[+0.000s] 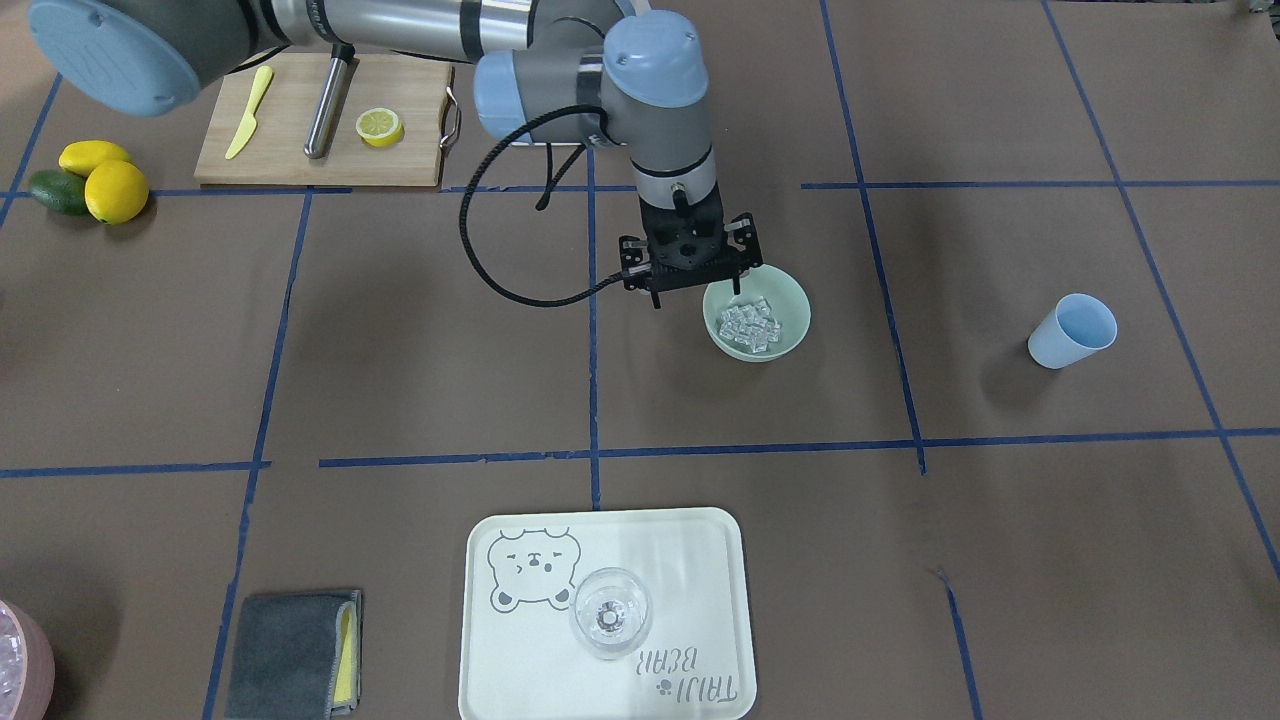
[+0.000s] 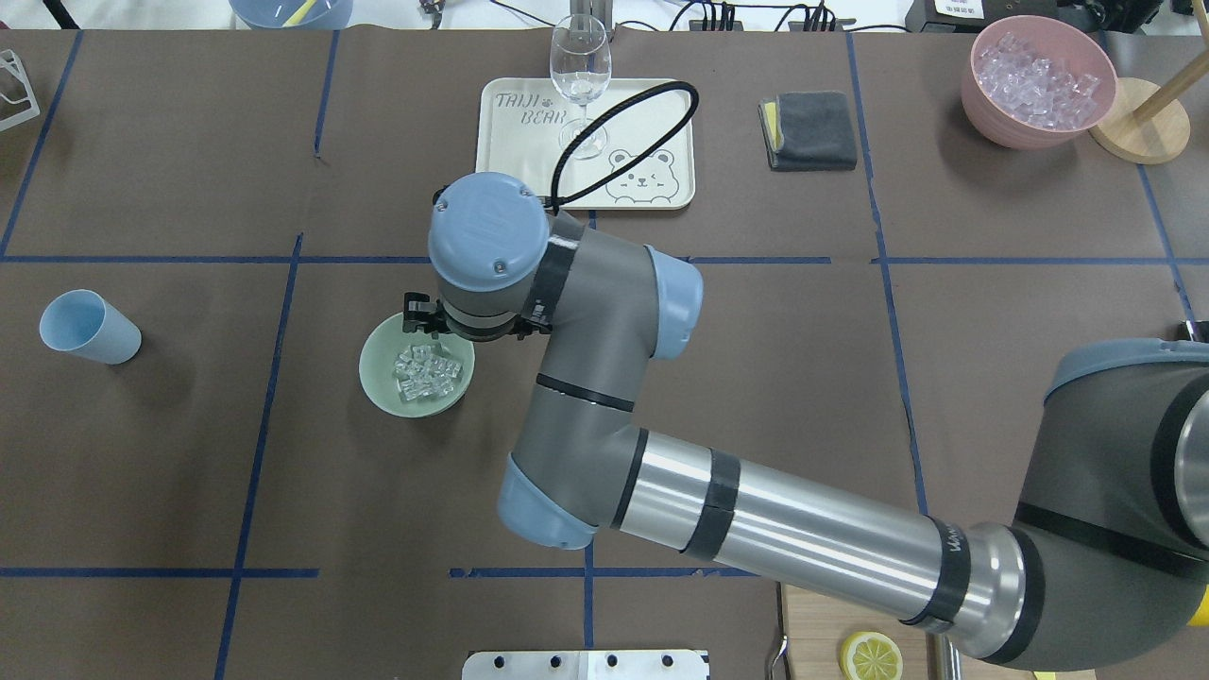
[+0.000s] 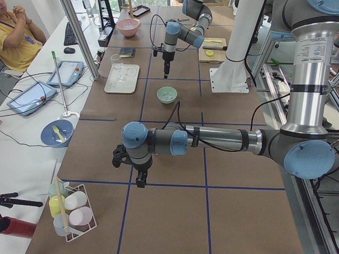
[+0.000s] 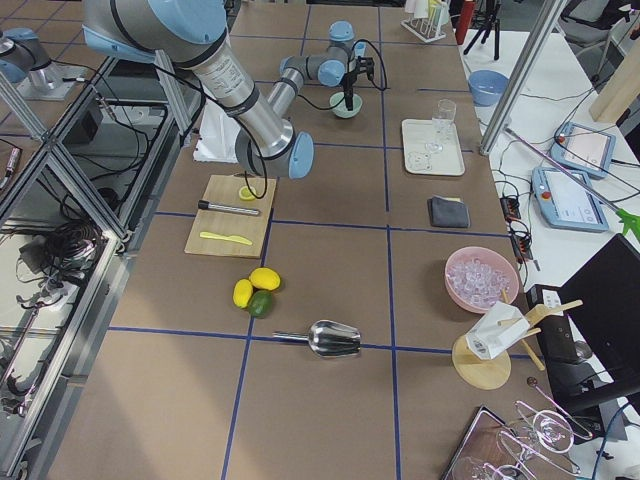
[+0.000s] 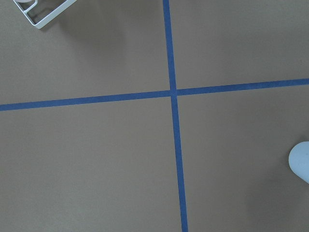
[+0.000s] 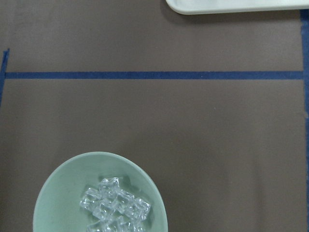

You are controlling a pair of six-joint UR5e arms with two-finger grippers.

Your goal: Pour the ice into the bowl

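Note:
The pale mint-green bowl (image 1: 790, 325) stands on the brown table with a handful of clear ice cubes (image 1: 748, 322) inside. It also shows in the overhead view (image 2: 378, 378) and in the right wrist view (image 6: 58, 193), with the ice (image 6: 113, 208) piled at its middle. My right gripper (image 3: 166, 70) points down at a slight tilt, a little above the bowl's rim on the tray side. Its fingers are spread wide open. My left gripper (image 3: 140, 180) hangs low over bare table far from the bowl; it is open.
A blue cup (image 1: 1072, 332) stands upright on the robot's left side. A tray (image 1: 700, 560) holds a clear glass (image 1: 610, 612). A pink bowl of ice (image 2: 1037, 80), a grey cloth (image 1: 295, 655), a cutting board (image 1: 320, 120), lemons (image 1: 115, 190) and a metal scoop (image 4: 330, 340) sit around.

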